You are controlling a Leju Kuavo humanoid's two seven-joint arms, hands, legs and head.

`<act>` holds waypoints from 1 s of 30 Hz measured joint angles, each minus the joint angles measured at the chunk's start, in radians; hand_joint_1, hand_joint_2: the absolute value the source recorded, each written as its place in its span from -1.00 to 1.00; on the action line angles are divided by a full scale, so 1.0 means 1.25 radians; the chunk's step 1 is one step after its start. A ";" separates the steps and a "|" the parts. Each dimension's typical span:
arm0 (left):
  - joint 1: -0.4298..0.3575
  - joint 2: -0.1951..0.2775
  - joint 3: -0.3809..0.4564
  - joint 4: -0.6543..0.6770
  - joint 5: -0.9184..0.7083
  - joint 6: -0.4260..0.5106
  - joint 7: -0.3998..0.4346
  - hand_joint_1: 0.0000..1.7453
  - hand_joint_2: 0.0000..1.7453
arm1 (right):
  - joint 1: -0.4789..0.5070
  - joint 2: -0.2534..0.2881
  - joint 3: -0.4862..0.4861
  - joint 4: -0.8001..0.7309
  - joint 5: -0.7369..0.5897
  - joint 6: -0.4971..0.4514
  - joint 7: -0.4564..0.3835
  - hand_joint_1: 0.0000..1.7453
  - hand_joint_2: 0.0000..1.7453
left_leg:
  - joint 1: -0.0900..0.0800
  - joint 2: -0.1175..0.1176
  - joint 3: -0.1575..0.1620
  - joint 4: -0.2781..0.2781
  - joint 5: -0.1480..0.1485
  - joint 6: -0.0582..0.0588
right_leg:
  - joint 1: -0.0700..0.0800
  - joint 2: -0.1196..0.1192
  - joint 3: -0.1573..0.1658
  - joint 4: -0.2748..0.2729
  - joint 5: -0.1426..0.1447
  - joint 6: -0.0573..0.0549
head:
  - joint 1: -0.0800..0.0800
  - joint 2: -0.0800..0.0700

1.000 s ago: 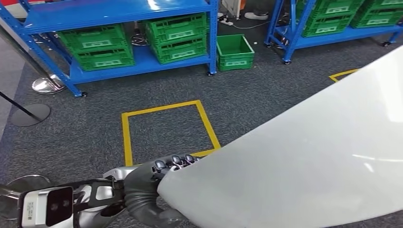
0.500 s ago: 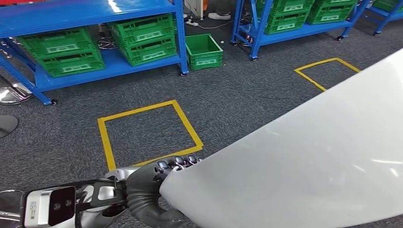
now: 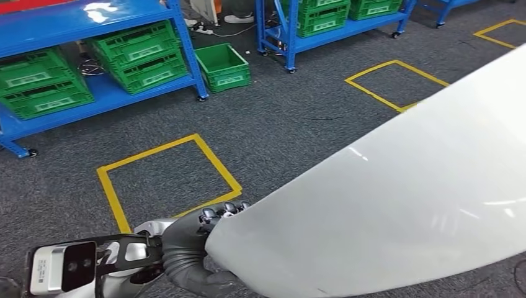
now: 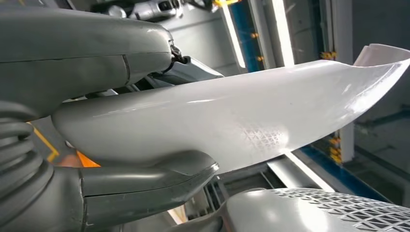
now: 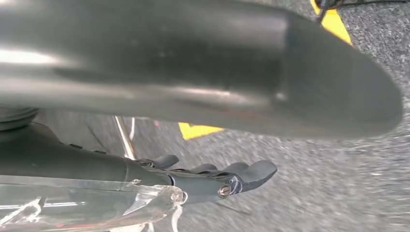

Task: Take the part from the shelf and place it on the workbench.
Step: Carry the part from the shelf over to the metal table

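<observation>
Left robot hand (image 3: pixel 198 245) still gripping part (image 3: pixel 384 205), view swung rightward

At lower left, the left hand (image 3: pixel 192 251) was dark grey with shiny silver fingertips (image 3: pixel 223 209); a silver forearm carried a white-cased camera (image 3: pixel 62 267).

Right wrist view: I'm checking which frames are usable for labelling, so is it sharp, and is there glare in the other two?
Right wrist view: the carpet is smeared by motion blur and the thumb is a soft out-of-focus mass. Head view: sharp, with bright streaks of glare on the white part and on the blue shelf. Left wrist view: the left hand and the part are crisp; the background is soft.
</observation>
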 joint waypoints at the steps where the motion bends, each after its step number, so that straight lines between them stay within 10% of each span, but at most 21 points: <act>1: -0.001 0.001 -0.001 0.000 0.000 0.001 0.003 1.00 1.00 | -0.008 0.002 -0.013 0.001 -0.008 0.000 0.011 -1.00 -1.00 | 0.003 -0.019 0.022 -0.049 0.018 0.002 | 0.001 0.009 -0.003 0.002 0.002 0.003 | 0.000 0.000; 5: -0.002 0.004 -0.005 0.000 -0.001 0.008 0.017 1.00 1.00 | -0.021 0.014 -0.053 -0.002 -0.090 -0.008 0.083 -1.00 -1.00 | 0.005 -0.034 0.039 -0.099 0.029 0.012 | -0.003 0.033 -0.018 -0.001 0.013 0.022 | 0.000 0.000; 9: -0.003 0.002 -0.007 0.000 0.000 0.010 0.026 1.00 1.00 | -0.034 0.027 -0.069 -0.004 -0.185 -0.057 0.146 -1.00 -1.00 | 0.007 0.001 0.039 -0.104 0.036 0.026 | 0.002 -0.038 -0.071 0.112 -0.055 0.035 | 0.008 0.000; 12: -0.003 0.002 -0.009 0.001 -0.001 0.008 0.029 1.00 1.00 | -0.047 0.033 -0.075 -0.003 -0.210 -0.070 0.160 -1.00 -1.00 | 0.005 0.030 0.038 -0.104 0.036 0.027 | 0.002 -0.055 -0.114 0.225 -0.099 0.040 | 0.008 0.000; 17: -0.007 0.000 -0.010 0.003 -0.001 -0.004 0.029 1.00 1.00 | -0.052 0.039 -0.080 0.002 -0.349 -0.090 0.214 -1.00 -1.00 | -0.001 0.062 0.043 -0.101 0.030 0.016 | 0.005 -0.093 0.010 0.017 -0.019 0.029 | 0.008 0.000; 22: -0.008 -0.005 -0.009 0.004 -0.003 -0.005 0.030 1.00 1.00 | -0.058 0.047 -0.084 0.020 -0.559 -0.182 0.316 -1.00 -1.00 | -0.003 0.064 0.036 -0.084 0.012 -0.004 | 0.004 -0.069 0.011 0.003 -0.013 0.004 | 0.007 0.000; 26: 0.000 -0.006 -0.004 0.005 -0.002 -0.010 0.037 1.00 1.00 | -0.070 0.050 -0.086 0.059 -0.748 -0.295 0.394 -1.00 -1.00 | 0.000 0.028 -0.053 0.104 -0.082 -0.013 | 0.001 -0.042 0.004 0.002 -0.008 -0.005 | 0.005 0.000; 28: 0.003 -0.006 -0.004 0.007 -0.001 -0.012 0.039 1.00 1.00 | -0.072 0.052 -0.086 0.080 -0.771 -0.318 0.404 -1.00 -1.00 | 0.001 0.027 -0.067 0.124 -0.068 -0.013 | 0.000 -0.026 0.002 0.002 -0.006 -0.005 | 0.005 0.000; 30: 0.004 -0.007 0.000 0.007 0.001 -0.012 0.040 1.00 1.00 | -0.074 0.054 -0.087 0.101 -0.787 -0.339 0.412 -1.00 -1.00 | 0.003 0.014 -0.026 0.036 -0.008 -0.011 | -0.002 -0.008 0.002 0.002 -0.003 -0.001 | 0.005 0.000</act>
